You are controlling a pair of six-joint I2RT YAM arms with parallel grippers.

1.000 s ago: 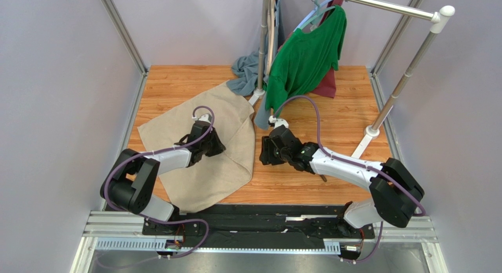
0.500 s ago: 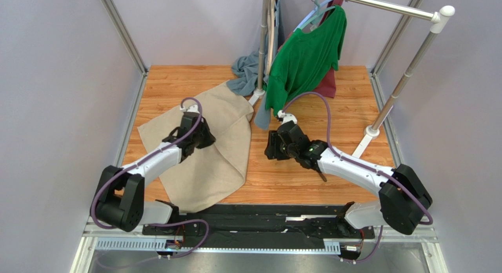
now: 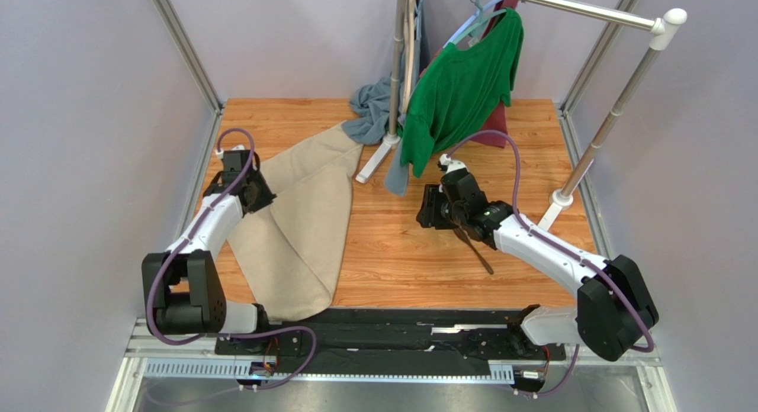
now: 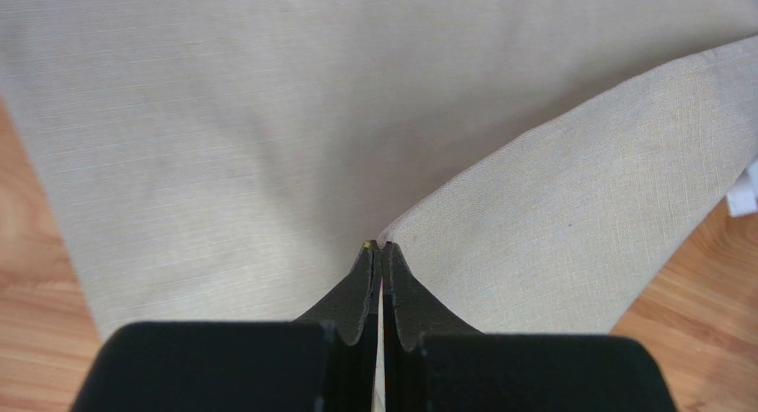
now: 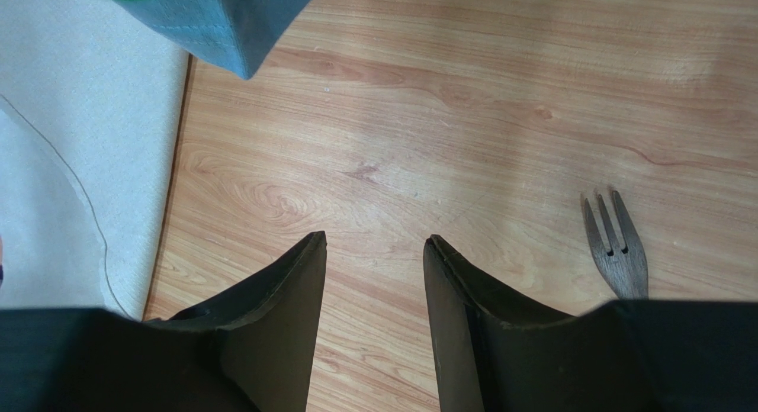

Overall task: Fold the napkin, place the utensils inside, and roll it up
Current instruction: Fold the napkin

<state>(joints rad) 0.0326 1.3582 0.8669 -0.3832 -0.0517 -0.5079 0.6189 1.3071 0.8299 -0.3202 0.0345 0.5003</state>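
With left gripper (image 4: 381,252) clamped, seemingly on napkin (image 4: 222,146) corner, and right gripper (image 5: 374,252) apart by fork (image 5: 614,243): drag fold taut, align edges, then release.

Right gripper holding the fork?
No, the right gripper is open and empty; the fork lies loose beside it.

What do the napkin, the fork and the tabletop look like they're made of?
The napkin looks like woven beige cloth, matte; fine crossing threads show close up. The fork is dark and dull, faintly streaked: probably wood. The tabletop is wood or wood-look laminate, with visible grain.
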